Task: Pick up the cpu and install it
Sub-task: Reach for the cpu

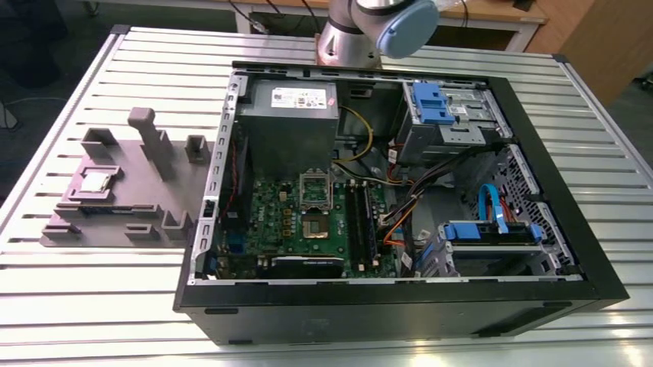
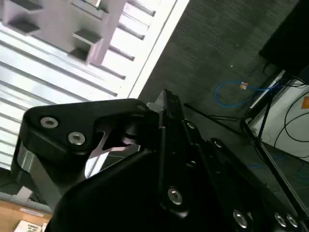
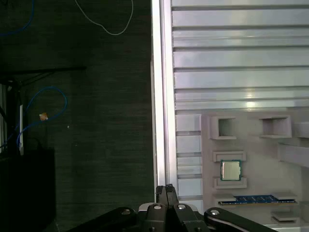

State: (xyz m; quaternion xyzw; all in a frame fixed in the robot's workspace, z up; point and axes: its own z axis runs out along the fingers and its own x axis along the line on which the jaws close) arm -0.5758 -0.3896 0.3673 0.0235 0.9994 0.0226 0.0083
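Note:
The cpu point(image 1: 97, 181) is a small silver square lying in a recess of the grey fixture plate point(image 1: 122, 206), on the table at the exterior view's left of the open computer case. The first wrist view also has the cpu point(image 3: 231, 169) seated flat in the plate point(image 3: 258, 150). My gripper point(image 3: 166, 190) hangs high over the table's edge, off to one side of the cpu and well apart from it. Its fingers are shut together with nothing between them. On the green motherboard, the socket point(image 1: 314, 226) lies bare with its silver hinged frame point(image 1: 313, 186) raised.
The black case point(image 1: 408, 306) holds a grey power supply point(image 1: 290, 103), blue drive brackets point(image 1: 433, 103) and loose cables. A memory stick point(image 3: 256, 198) lies in the plate beside the cpu. Posts point(image 1: 153, 145) rise from the plate. Dark floor point(image 3: 87, 121) with cables borders the slatted table point(image 3: 231, 58).

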